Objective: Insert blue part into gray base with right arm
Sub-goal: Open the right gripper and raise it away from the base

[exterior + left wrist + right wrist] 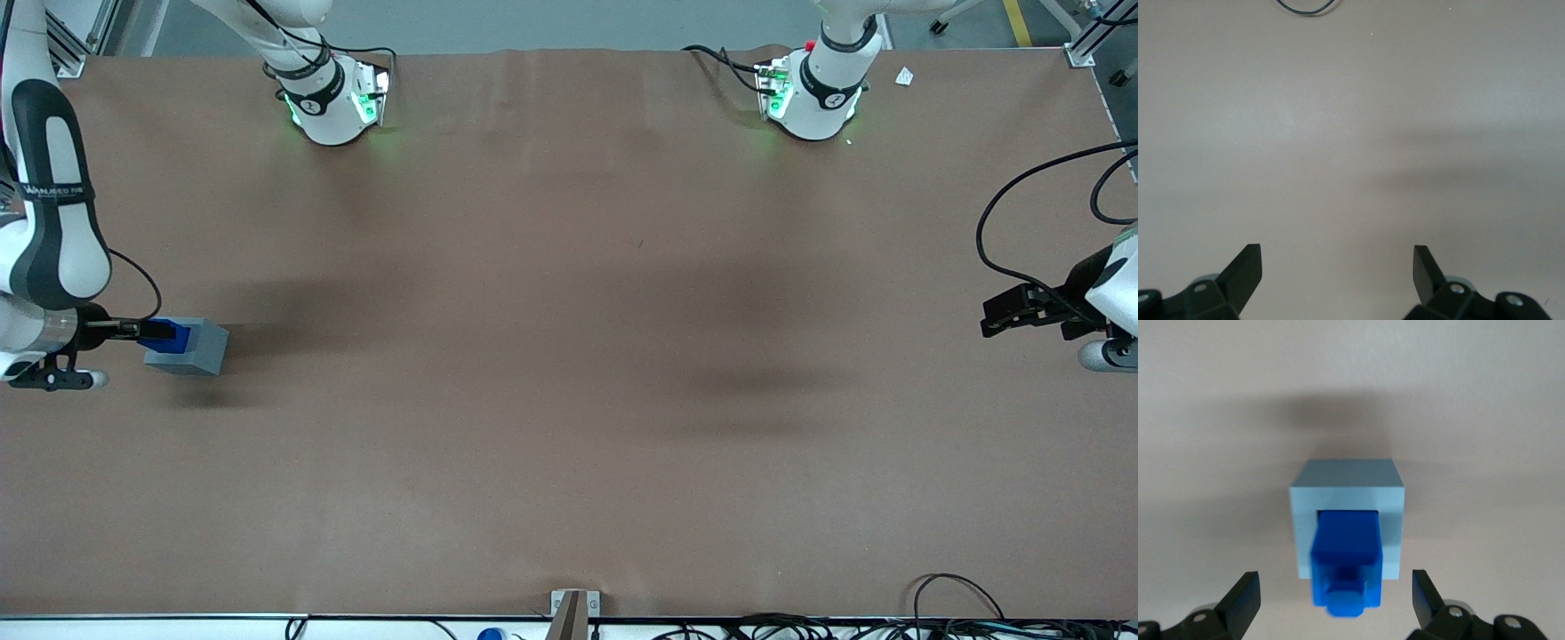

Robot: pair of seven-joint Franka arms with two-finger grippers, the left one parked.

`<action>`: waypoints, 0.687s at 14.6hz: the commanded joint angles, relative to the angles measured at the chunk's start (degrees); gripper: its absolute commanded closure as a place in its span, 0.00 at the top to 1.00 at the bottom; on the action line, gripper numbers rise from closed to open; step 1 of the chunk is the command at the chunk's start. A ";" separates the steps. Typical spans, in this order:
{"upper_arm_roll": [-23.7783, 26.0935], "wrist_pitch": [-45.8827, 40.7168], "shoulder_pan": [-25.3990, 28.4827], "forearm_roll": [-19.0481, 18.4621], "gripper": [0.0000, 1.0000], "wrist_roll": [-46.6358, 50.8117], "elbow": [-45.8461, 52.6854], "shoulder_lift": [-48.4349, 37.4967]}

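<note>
Near the counter's [569, 356] edge at the working arm's end sits the gray base [197, 348], resting on the brown surface with its recessed face turned toward the right arm [49, 204]. The blue part [1346, 557] is lodged in that recess, its body pushed in and its stud end sticking out toward the hand [1336, 597]. From the right wrist view the hand's two fingers stand wide apart, one on either side of the blue part and clear of it, gripping nothing. In the front view the hand points nearly straight down, hovering over the blue part's exposed end.

What matters for the coming move is the line: the blue part's long axis runs straight from the hand into the base, and the base lies directly ahead of the hand, centred between the fingers. By my judgement the part is seated or very nearly so; any pull-back should follow that same axis so nothing catches and drags the base.
</note>
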 commanded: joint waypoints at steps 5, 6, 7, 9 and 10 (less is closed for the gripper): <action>0.24 -13.27 7.40 -0.90 1.00 0.80 0.61 -17.18; 0.25 -15.03 7.93 -0.38 1.00 0.89 1.40 -18.42; 0.33 -16.36 8.45 -0.20 1.00 0.97 2.36 -19.30; 0.33 -18.38 10.21 -0.11 1.00 1.06 3.77 -21.23; 0.33 -18.83 10.83 -0.02 1.00 1.06 3.86 -22.37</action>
